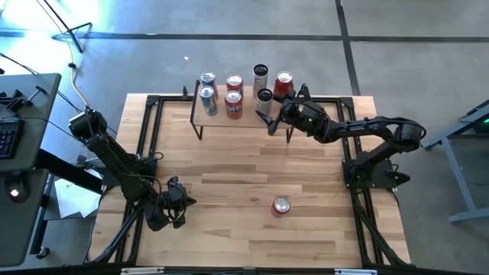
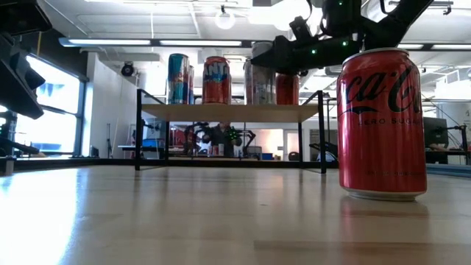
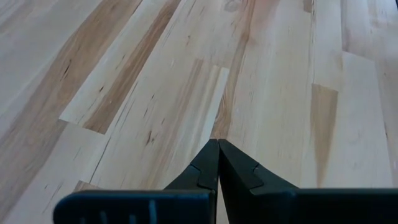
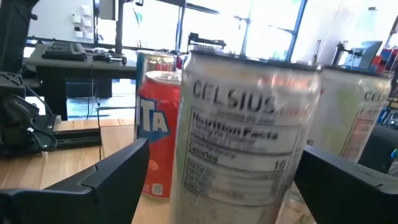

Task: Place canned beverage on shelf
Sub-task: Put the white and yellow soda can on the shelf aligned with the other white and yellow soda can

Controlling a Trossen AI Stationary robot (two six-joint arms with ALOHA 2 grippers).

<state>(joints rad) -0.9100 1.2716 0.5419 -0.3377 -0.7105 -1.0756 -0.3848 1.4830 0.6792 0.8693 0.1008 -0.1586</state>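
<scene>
1. Red cola can (image 2: 382,124): upright on the surface (image 1: 229,168), well short of the shelf, nearest the front edge. Untouched; judged still to be shelved.
2. Left gripper (image 1: 170,206): parked low over the surface on the near side of the shelf, well apart from it and off toward its left end. Jaws together, holding nothing.
3. Shelf (image 1: 244,114): raised rack at the far side of the surface. Seven cans upright on its top, blue, red and silver.
4. Right gripper (image 1: 273,114): at the shelf's right end. Jaws spread wide to either side of a silver Celsius can (image 4: 245,134), which stands on the shelf; judged about to be gripped.
5. Status: one can about to be gripped, one can left.
</scene>
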